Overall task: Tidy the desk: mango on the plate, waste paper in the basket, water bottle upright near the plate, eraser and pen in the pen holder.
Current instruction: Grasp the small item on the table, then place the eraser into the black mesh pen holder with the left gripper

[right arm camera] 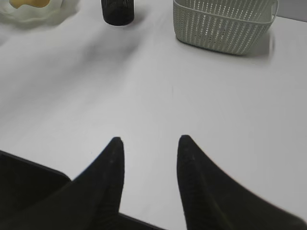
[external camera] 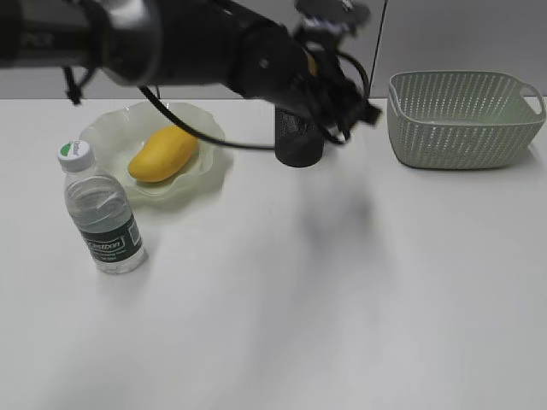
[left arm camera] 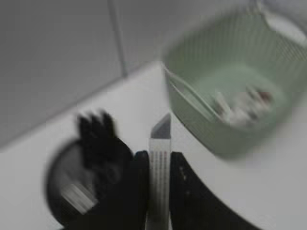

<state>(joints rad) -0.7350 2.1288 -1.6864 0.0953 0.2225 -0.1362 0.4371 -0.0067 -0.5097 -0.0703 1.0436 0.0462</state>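
**Clearing the pen holder cleanly**

The left hand [external camera: 342, 102] is hanging just above and beside the pen holder [external camera: 299, 141], near the back of the bench [external camera: 299, 325]. In the blurred left wrist view its fingers are sitting close together with a pale strip between them. I cannot tell whether that strip is something gripped or only a part of the hand.

A dark shaft [left arm camera: 96, 134] is sticking up from the holder, probably the pen, and a pale blur [left arm camera: 76, 196] is lying inside it, possibly the eraser.

The rest is looking settled:
- the mango [external camera: 162, 154] is lying on the plate [external camera: 214, 166];
- the water bottle [external camera: 102, 218] is standing upright beside the plate;
- the waste paper [left arm camera: 244, 103] is resting in the basket [external camera: 461, 124].

The right hand [right arm camera: 148, 141] is hovering over bare bench, fingers apart and empty.

The holder stage seems to be finishing, so the left hand should be rising straight up before it swings away — the cup is light, and a sideways brush could tip it. The cable is looping low by the rim and is worth keeping clear, as is the projecting shaft.
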